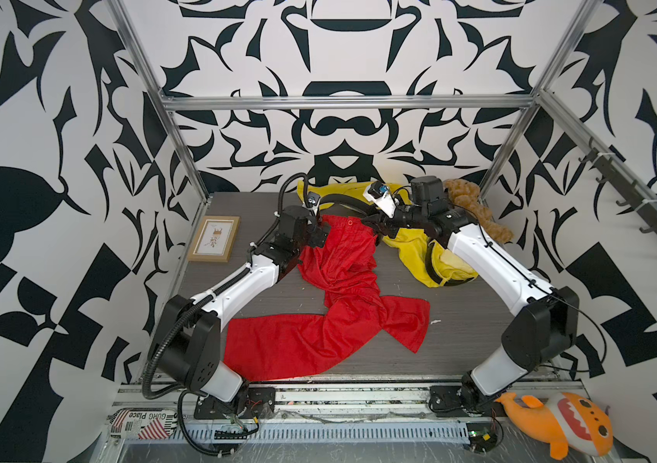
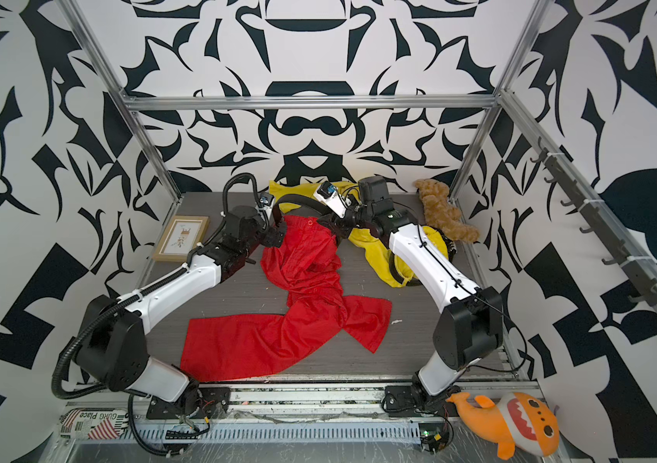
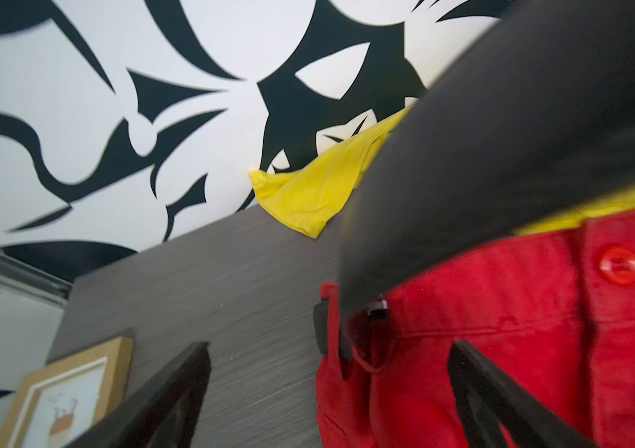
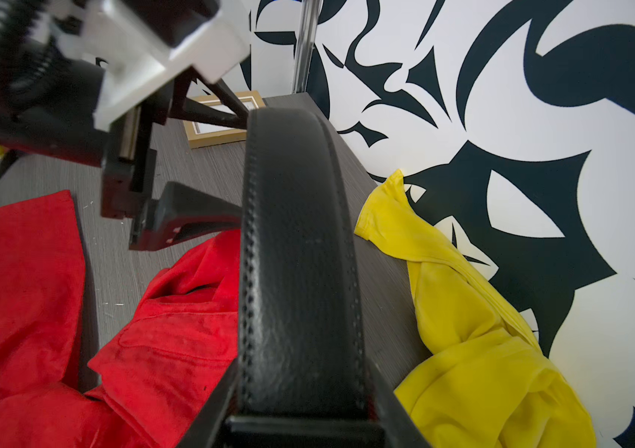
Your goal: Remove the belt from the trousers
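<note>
The red trousers (image 1: 339, 288) lie spread on the grey table (image 1: 459, 320), waistband toward the back. A black belt (image 1: 339, 198) arches up off the waistband, and in the left wrist view the belt (image 3: 502, 135) runs down into a red loop at the waistband's corner. My right gripper (image 1: 371, 222) is shut on the belt (image 4: 296, 252), the strap filling the space between its jaws (image 4: 302, 407). My left gripper (image 1: 321, 234) stands wide open at the waistband's left end (image 3: 327, 388), holding nothing. The yellow trousers (image 1: 415, 248) lie crumpled behind, under the right arm.
A framed picture (image 1: 214, 238) lies at the table's left edge. A brown teddy (image 1: 475, 208) sits in the back right corner. An orange plush fish (image 1: 559, 425) and a printed pouch (image 1: 142, 425) lie on the front rail. Patterned walls and metal posts enclose the table.
</note>
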`<state>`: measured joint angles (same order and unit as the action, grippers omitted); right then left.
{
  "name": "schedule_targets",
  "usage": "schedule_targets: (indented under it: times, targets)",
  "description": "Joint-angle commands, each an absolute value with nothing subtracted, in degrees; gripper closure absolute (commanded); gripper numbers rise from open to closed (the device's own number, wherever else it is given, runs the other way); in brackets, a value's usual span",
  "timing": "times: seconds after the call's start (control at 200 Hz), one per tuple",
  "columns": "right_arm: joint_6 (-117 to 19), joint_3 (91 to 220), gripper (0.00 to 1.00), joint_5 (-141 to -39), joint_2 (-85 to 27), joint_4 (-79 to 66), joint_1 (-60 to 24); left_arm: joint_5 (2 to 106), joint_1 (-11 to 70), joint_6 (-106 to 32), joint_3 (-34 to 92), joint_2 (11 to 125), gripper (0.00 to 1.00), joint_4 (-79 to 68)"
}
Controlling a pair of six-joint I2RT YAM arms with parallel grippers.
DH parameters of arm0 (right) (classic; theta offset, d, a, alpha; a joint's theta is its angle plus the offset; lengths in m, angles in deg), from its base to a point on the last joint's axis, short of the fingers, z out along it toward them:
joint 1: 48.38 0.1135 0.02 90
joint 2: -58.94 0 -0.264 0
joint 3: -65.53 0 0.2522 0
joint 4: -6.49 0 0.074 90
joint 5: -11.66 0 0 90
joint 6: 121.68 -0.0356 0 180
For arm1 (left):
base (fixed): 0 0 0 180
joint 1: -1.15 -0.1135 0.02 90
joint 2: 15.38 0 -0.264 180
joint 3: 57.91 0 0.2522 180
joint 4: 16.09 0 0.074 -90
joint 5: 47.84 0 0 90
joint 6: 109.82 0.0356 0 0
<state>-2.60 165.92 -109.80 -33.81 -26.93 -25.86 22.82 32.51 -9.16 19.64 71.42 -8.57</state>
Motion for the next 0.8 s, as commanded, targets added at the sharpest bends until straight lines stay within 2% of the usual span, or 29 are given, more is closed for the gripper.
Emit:
schedule_targets:
  times: [0.0,0.17,0.315,0.345,0.41,0.45,0.525,0.63,0.795]
  targets:
    - [-1.8,169.7,1.0,-110.8,-33.1,-25.7,-25.2,18.3,35.2,3.6,21.0,69.3,0.01,-14.4]
    - [-1.6,169.8,1.0,-110.9,-33.3,-25.9,-24.8,21.9,37.7,12.8,22.7,70.9,0.01,-20.5]
    - [-1.4,169.8,1.0,-110.9,-33.2,-26.1,-24.6,23.5,38.0,15.5,25.6,73.7,0.0,-22.4]
    - [-1.5,169.8,1.0,-110.9,-33.2,-26.1,-24.6,23.8,37.9,15.8,26.1,74.2,0.03,-22.5]
    - [-1.5,169.7,1.0,-110.9,-33.1,-26.2,-24.5,25.1,37.9,16.4,27.1,75.1,0.14,-22.3]
    - [-1.4,169.6,1.0,-110.7,-33.1,-26.2,-24.5,26.0,37.9,16.4,27.6,75.5,0.27,-21.8]
    - [-1.5,169.4,1.0,-110.4,-33.0,-26.2,-24.5,27.0,37.9,16.3,27.7,76.0,0.64,-22.1]
    - [-1.9,168.6,1.0,-109.9,-32.5,-24.9,-24.5,25.9,37.8,15.4,27.3,76.4,0.99,-22.4]
    - [-2.0,167.1,1.0,-109.0,-31.6,-24.2,-24.6,24.3,34.1,6.2,25.2,74.5,1.0,-21.7]
